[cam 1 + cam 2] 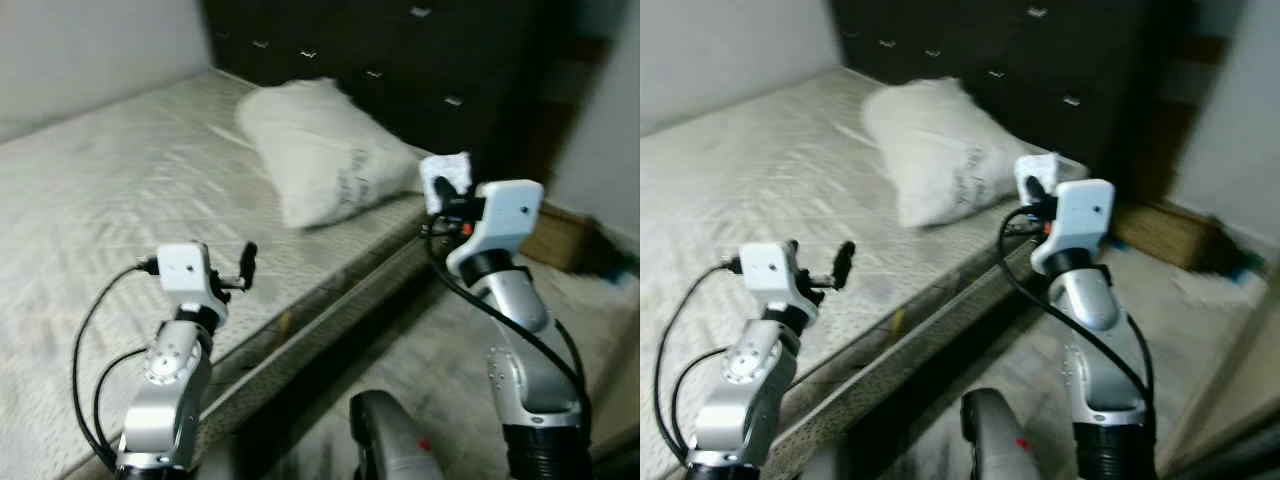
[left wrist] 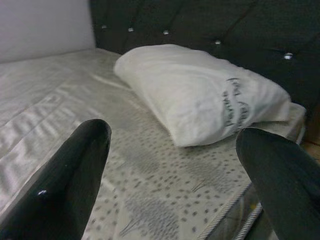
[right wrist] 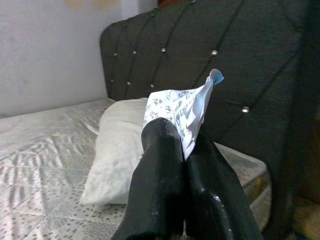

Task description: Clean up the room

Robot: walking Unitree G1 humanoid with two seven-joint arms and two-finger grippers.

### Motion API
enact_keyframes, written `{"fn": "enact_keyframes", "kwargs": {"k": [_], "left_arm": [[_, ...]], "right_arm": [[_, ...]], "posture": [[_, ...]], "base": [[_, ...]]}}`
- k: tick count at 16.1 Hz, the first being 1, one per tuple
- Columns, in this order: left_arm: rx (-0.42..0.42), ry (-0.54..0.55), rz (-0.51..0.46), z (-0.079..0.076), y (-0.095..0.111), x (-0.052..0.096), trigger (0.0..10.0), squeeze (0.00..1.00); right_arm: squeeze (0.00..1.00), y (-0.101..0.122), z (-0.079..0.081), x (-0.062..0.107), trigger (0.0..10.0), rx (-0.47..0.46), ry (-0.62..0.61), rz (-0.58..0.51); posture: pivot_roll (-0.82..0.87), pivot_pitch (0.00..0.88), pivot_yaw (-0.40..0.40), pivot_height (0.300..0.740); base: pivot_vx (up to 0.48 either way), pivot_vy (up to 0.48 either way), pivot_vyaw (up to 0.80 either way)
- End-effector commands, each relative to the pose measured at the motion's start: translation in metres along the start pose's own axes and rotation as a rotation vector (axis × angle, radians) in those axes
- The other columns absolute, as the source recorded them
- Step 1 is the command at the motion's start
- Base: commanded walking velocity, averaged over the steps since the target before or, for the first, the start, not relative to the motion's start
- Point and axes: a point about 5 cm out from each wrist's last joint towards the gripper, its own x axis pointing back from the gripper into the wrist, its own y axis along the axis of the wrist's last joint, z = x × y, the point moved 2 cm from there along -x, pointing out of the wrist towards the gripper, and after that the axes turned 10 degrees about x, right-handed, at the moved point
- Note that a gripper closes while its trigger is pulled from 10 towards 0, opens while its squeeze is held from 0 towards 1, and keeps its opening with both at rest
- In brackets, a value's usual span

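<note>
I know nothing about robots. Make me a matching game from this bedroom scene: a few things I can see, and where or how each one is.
Things:
1. pillow
2. paper scrap
3. left gripper
4. headboard

States:
a. open, over the mattress
b. dark, buttoned, behind the bed
c. lying at the bed's head end
d. pinched in the right gripper

Pairs: 1-c, 2-d, 3-a, 4-b
</note>
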Motion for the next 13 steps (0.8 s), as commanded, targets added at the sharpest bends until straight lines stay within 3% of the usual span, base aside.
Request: {"fn": "enact_keyframes", "kwargs": {"k": [1,6,10,13], "left_arm": [[-0.007,0.019,-0.01,0.003,0.001,0.0,10.0,0.0],[-0.005,0.028,-0.017,0.006,0.002,0.001,10.0,0.0],[0.004,0.021,-0.019,0.004,0.002,0.0,10.0,0.0],[0.008,0.017,-0.018,0.002,0.001,0.0,10.0,0.0]], "right_arm": [[0.0,0.003,0.0,-0.001,10.0,-0.001,0.009,-0.011],[0.0,-0.006,0.004,0.004,10.0,0.061,0.023,0.029],[0.0,0.002,0.005,0.001,10.0,0.073,0.047,-0.011],[0.0,0.006,0.005,-0.001,10.0,0.069,0.048,-0.025]], "posture": [[-0.23,0.0,0.08,0.608],[-0.23,0.0,0.079,0.608],[-0.23,0.0,0.073,0.608],[-0.23,0.0,0.071,0.642]], "base": [[0.0,0.0,0.0],[0.0,0.0,0.0],[0.0,0.0,0.0],[0.0,0.0,0.0]]}}
